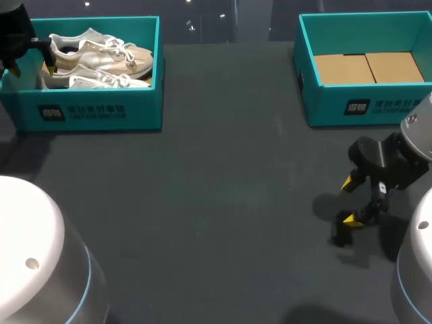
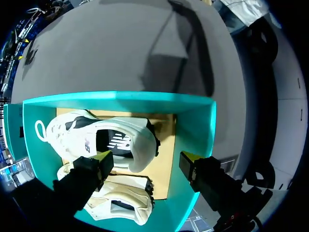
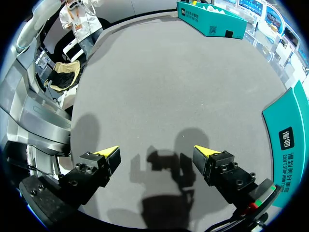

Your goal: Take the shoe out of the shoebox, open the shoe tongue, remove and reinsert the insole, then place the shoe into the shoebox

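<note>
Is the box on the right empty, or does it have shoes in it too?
Empty: the right shoebox shows only its bare brown cardboard floor. Both shoes lie in the left shoebox.

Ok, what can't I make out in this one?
- Left wrist view: a finger of the left pincer covers part of the shoe under it, so contact is unclear.
- Head view: the left arm is cut off by the picture's corner, and the left shoebox front wall hides what lies low inside.
- Right wrist view: the right shoebox is cut off by the black rim, so its inside is unseen.
</note>
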